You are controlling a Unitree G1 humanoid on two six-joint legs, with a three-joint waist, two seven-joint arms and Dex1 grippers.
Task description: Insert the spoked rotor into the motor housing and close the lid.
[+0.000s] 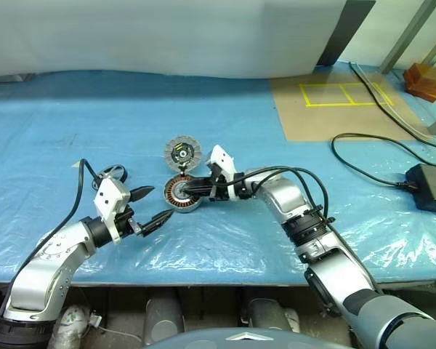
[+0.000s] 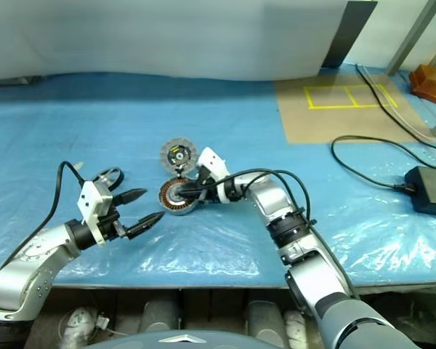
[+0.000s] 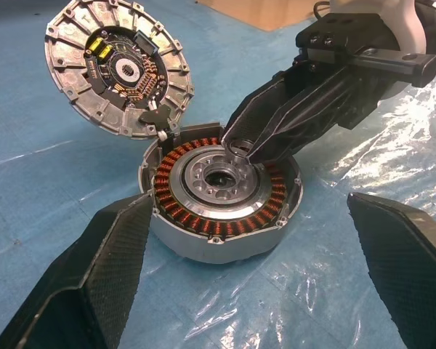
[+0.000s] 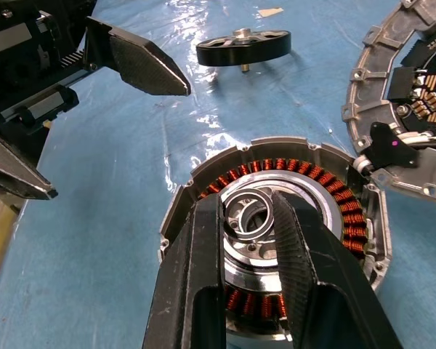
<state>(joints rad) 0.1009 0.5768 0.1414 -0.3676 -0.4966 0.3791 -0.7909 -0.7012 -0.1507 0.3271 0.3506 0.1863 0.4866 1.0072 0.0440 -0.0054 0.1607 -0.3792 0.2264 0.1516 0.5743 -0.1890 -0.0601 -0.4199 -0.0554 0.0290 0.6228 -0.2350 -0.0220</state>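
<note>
Both black fingers of the right gripper (image 4: 251,218) are nearly closed on a small silver ring over the hub of the motor housing (image 3: 203,251) on the blue tabletop (image 1: 51,123). Lid (image 3: 116,65) stands tilted open beside it. Left gripper (image 1: 151,207) gapes wide, empty — nearby.

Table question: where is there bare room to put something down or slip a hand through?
Free: the wide blue sheet behind the lid, bordered by the white backdrop and the brown board; also its far left side. Crowded: the middle, where metal cup, lid, black wheel, the open left gripper and the right gripper sit close together.
</note>
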